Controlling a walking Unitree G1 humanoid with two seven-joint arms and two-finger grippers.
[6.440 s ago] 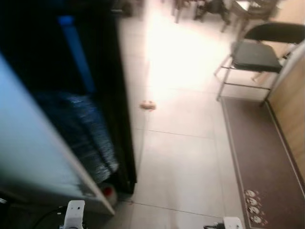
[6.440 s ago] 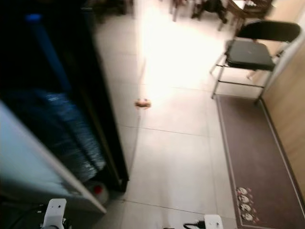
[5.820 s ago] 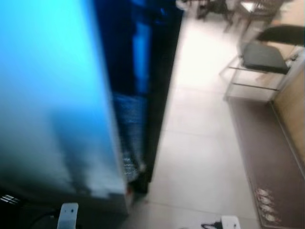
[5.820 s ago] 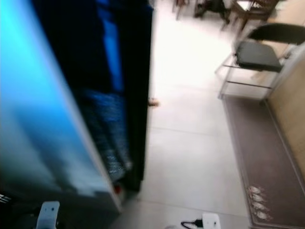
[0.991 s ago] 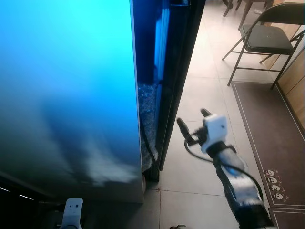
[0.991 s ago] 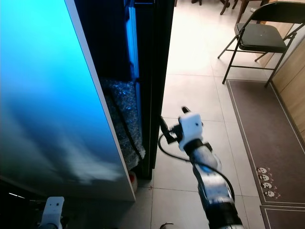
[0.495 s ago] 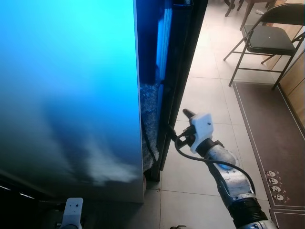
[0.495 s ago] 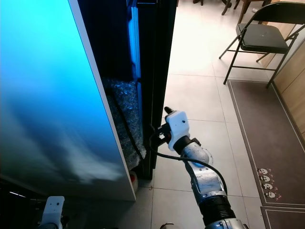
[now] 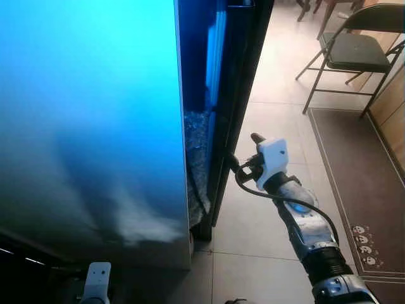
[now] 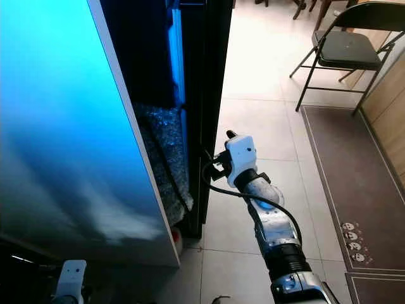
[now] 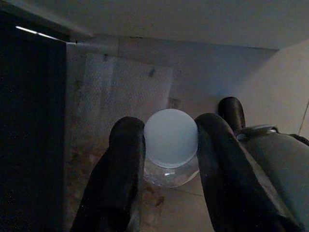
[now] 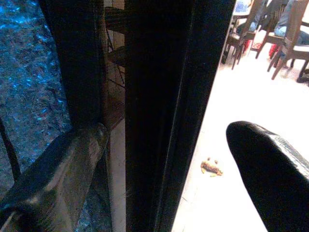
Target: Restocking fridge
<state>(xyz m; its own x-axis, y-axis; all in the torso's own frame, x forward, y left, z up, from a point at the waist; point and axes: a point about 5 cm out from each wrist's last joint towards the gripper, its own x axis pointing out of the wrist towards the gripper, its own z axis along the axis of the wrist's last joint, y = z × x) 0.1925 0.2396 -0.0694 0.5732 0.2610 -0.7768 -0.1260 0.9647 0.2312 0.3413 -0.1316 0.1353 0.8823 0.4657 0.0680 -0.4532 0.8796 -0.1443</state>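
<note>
right gripper (image 10: pixel 214 163): fingers spread, straddling upright fridge door (image 10: pixel 212 82) edge | left gripper (image 11: pixel 164 145): clamps bottle (image 11: pixel 171 145), cap facing wrist camera

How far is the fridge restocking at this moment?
Early stage. The left gripper already holds a white-capped bottle. In hand: the open right gripper straddles the edge of the fridge's dark door, likely to pull it. Left: opening it and placing the bottle inside.

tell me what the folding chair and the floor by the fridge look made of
Folding chair: thin dark tube frame, probably painted metal; the matte dark seat looks padded, maybe vinyl. Floor: large pale tiles, likely ceramic, glossy, judging by grout lines and strong glare.
</note>
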